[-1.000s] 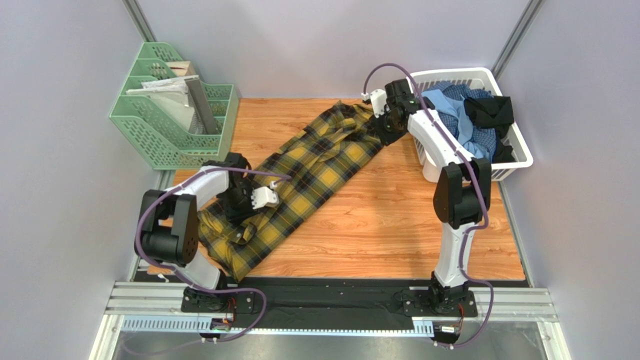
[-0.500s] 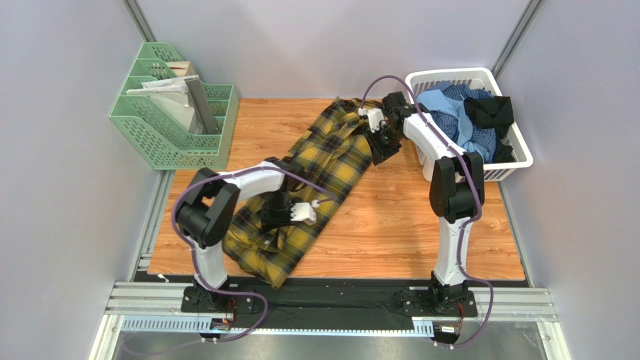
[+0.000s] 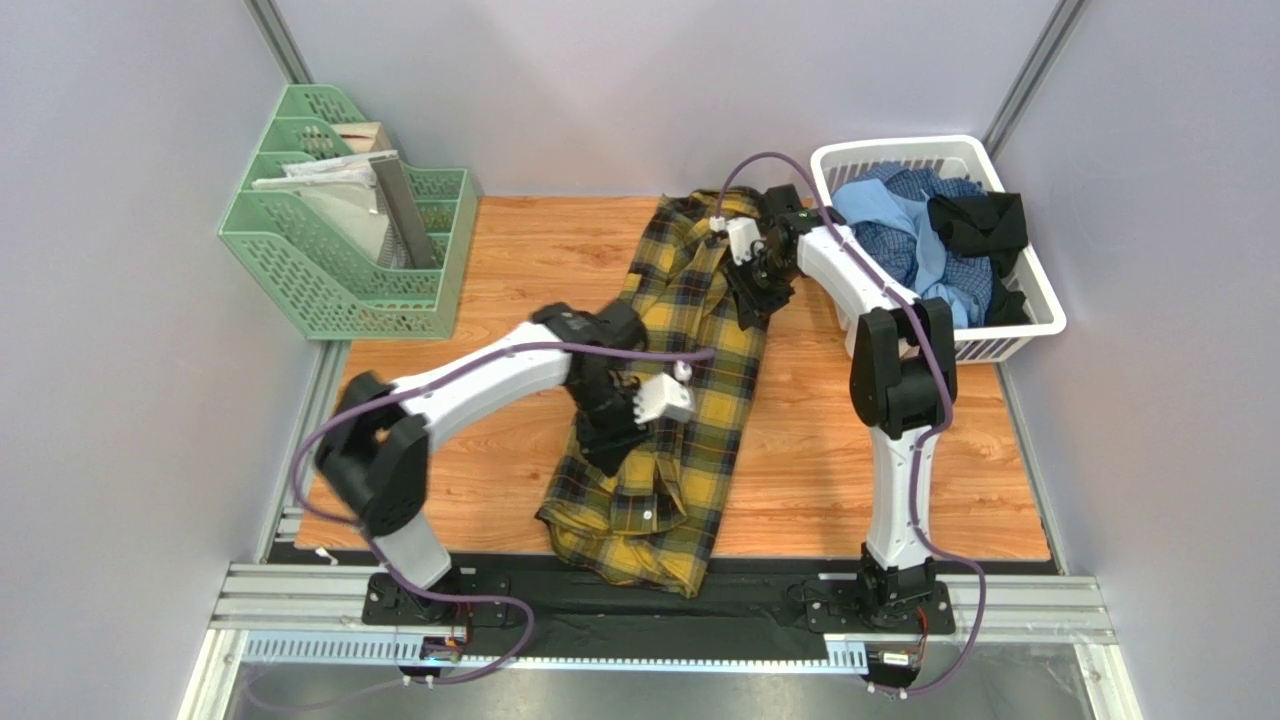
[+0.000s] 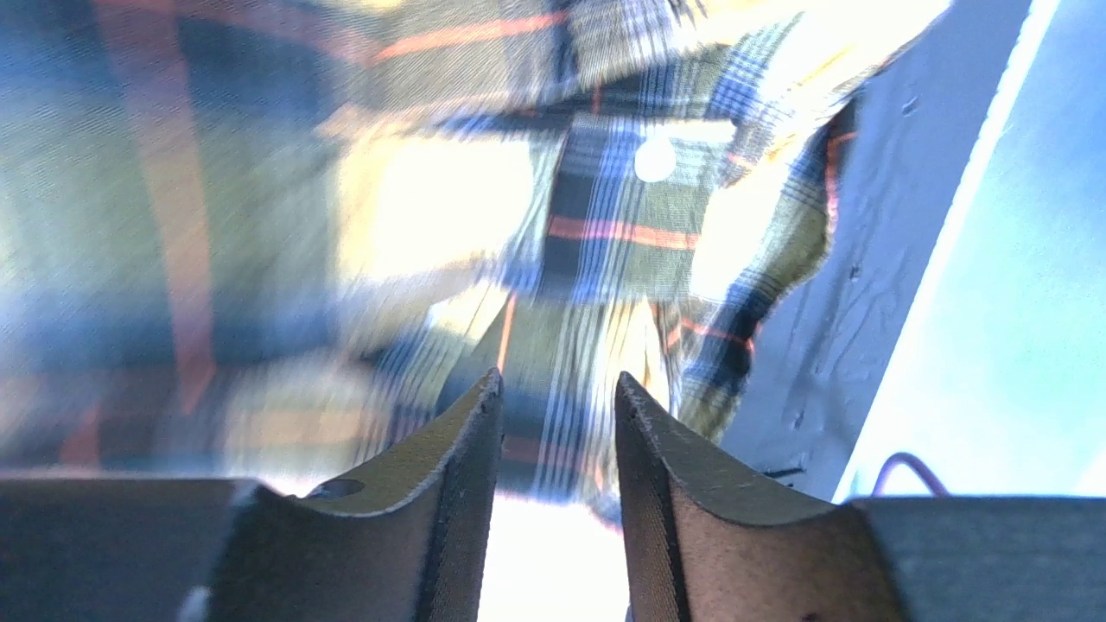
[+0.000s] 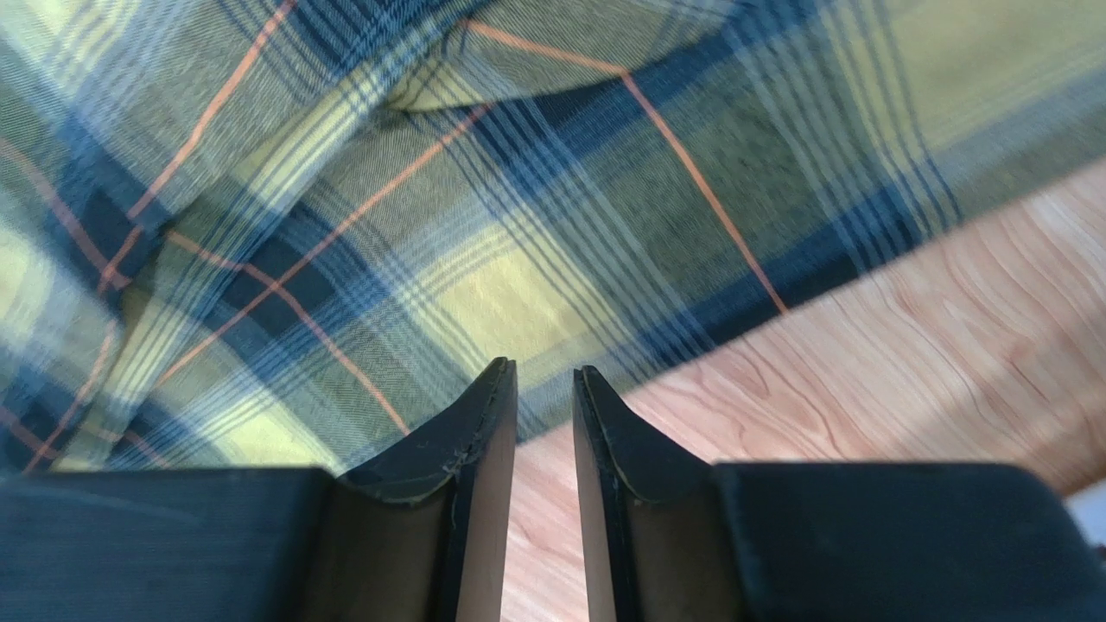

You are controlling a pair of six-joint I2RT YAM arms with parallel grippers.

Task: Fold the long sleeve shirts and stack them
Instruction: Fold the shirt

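Note:
The mustard-yellow and black plaid shirt point(image 3: 694, 338) lies as a long strip down the middle of the wooden table, its lower end bunched at the near edge. My left gripper point(image 3: 609, 435) is on the shirt's lower left part; in the left wrist view point(image 4: 558, 382) blurred plaid cloth point(image 4: 390, 207) fills the space at its tips and it looks open over it. My right gripper point(image 3: 756, 293) is at the shirt's upper right edge; in the right wrist view point(image 5: 545, 369) its jaws are almost together on the cloth's edge point(image 5: 493, 259), with wood behind.
A white basket point(image 3: 1037, 308) at the back right holds light blue point(image 3: 902, 225) and black point(image 3: 977, 222) shirts. A green file rack point(image 3: 346, 240) stands at the back left. The table's black front rail point(image 3: 661, 593) runs just under the shirt's lower end.
My left gripper has swung right, dragging the shirt's lower end from the near left to the middle, so the shirt went from diagonal to nearly straight. My right gripper shifted slightly left and nearer.

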